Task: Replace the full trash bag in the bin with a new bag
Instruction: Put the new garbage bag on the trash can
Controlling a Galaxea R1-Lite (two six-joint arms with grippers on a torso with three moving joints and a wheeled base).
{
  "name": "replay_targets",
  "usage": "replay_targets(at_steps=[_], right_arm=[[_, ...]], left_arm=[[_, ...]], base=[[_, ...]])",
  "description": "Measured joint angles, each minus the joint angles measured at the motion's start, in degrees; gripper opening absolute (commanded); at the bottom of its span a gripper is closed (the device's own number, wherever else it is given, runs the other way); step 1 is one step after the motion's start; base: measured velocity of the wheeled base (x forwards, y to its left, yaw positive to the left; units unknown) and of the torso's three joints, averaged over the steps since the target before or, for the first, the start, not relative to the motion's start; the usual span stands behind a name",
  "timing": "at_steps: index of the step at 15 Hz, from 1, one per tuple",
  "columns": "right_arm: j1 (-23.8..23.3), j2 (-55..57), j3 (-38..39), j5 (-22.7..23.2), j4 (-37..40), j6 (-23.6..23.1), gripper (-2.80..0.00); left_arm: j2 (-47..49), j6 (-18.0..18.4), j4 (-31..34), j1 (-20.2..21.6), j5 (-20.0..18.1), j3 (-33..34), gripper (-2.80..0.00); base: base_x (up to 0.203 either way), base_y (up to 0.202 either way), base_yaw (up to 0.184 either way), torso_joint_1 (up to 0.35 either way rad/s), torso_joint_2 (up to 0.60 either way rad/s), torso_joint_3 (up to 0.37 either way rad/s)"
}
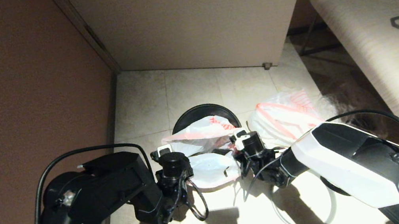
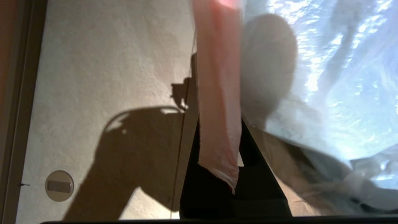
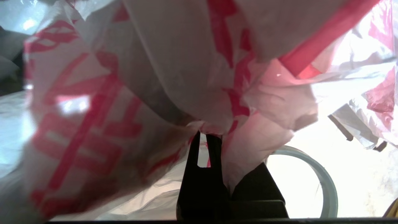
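Two grippers are both clamped on the new bag point(image 1: 209, 148), one each side of its mouth: left gripper point(image 1: 164, 152) at 9 o'clock of the bag, jaws pinched together on the red edge strip point(image 2: 219, 93); right gripper point(image 1: 238, 136) at 3 o'clock, jaws closed on bunched film point(image 3: 214, 123). Judging by that hold, the mouth is being spread so it can go over the bin point(image 1: 203, 112), which stands at 12 o'clock of the bag, partly covered by the film. Most of the bag hangs limp between the grippers on the near side, not yet inside. Full trash bag point(image 1: 284, 116) sits on the floor at 3 o'clock of the bin, just beside the right gripper, so that side is tight. Grey hoop point(image 3: 311, 174) lies on the tiles under the right arm, off the bin, and likely goes on last. Wall point(image 1: 13, 97) closes 9 o'clock; door point(image 1: 188, 17) blocks 12 o'clock. Open room is at 6 o'clock.
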Motion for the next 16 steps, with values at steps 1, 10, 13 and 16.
replay_targets(at_steps=[1, 10, 13, 16], right_arm=[[0.1, 0.1, -0.2, 0.0, 0.0, 0.0, -2.8], [0.7, 0.7, -0.3, -0.4, -0.1, -0.2, -2.8], [0.8, 0.6, -0.3, -0.4, -0.1, -0.2, -2.8], [0.8, 0.6, -0.2, -0.4, -0.1, -0.2, -2.8]], left_arm=[[0.0, 0.0, 0.0, 0.2, 0.1, -0.1, 0.0], [-16.3, -5.2, 4.0, -0.8, -4.9, 19.9, 0.0], [-21.6, -14.0, 16.3, -2.7, -8.5, 18.1, 0.0], [-19.7, -17.0, 25.4, -2.9, -10.1, 9.7, 0.0]], base=[[0.0, 0.0, 0.0, 0.0, 0.0, 0.0], [0.0, 0.0, 0.0, 0.0, 0.0, 0.0], [0.0, 0.0, 0.0, 0.0, 0.0, 0.0], [0.0, 0.0, 0.0, 0.0, 0.0, 0.0]])
